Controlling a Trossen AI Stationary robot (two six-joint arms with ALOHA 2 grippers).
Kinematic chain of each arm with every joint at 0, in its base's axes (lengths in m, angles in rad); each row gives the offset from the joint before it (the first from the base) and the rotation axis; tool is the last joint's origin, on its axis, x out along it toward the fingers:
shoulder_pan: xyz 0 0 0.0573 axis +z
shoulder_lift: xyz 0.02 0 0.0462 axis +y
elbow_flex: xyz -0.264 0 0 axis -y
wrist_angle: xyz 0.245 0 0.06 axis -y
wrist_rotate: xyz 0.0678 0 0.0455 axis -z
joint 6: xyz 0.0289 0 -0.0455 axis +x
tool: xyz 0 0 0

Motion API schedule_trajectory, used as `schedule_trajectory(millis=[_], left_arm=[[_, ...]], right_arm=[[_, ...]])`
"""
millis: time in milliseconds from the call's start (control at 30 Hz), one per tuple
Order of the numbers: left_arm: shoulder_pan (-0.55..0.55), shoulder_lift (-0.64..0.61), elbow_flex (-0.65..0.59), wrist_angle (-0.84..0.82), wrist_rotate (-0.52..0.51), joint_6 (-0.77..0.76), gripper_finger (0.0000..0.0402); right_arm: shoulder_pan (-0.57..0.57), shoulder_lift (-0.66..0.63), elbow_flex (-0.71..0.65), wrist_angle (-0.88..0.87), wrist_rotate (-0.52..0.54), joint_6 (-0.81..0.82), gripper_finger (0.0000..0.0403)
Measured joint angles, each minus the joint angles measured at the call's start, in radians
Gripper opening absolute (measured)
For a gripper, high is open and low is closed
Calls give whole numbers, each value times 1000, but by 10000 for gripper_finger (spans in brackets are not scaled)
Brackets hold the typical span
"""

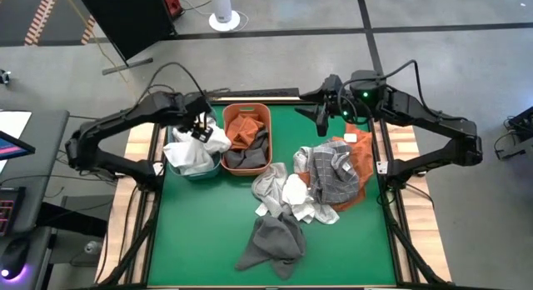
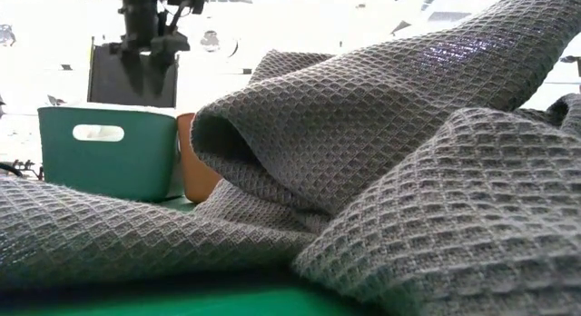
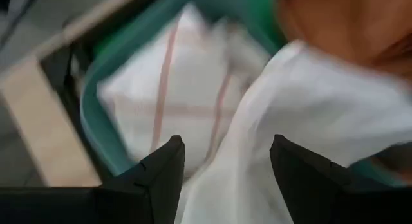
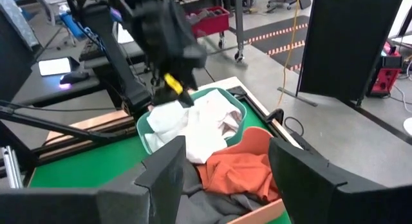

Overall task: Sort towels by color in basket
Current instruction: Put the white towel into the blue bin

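Note:
My left gripper hovers open over the teal basket at the far left. A white towel lies under it on other white cloth and drapes over the rim toward the orange basket. That basket holds a rust orange towel and a dark grey one. Loose towels are heaped centre-right: grey-checked, rust orange, white and dark grey. My right gripper waits open near the far edge. My left gripper stands open, pointing down, with one finger on either side of the white towel's upper fold. I cannot tell whether the fingers touch the cloth. The towel rests in the teal basket and on its rim.
The two baskets stand side by side at the far left of the green mat. In the low view a dark grey waffle towel fills the foreground and hides most of the table. Bare mat shows at the near left.

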Motion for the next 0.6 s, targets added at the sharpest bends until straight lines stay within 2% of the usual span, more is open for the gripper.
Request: schedule_trajectory(millis=[133, 200, 300, 500, 600], left_arm=[[-38, -9, 73, 131, 116, 193, 220], [-59, -7, 76, 221, 179, 289, 220], [-80, 17, 41, 295, 206, 390, 220], [-90, 110, -7, 285, 299, 540, 220], [-108, 164, -8, 248, 307, 647, 220]], right_arm=[[0, 0, 0, -4, 0, 0, 246], [0, 0, 0, -3, 0, -5, 246], [0, 0, 0, -2, 0, -7, 246], [10, 0, 0, -1, 1, 0, 246], [14, 0, 0, -1, 0, 0, 246]])
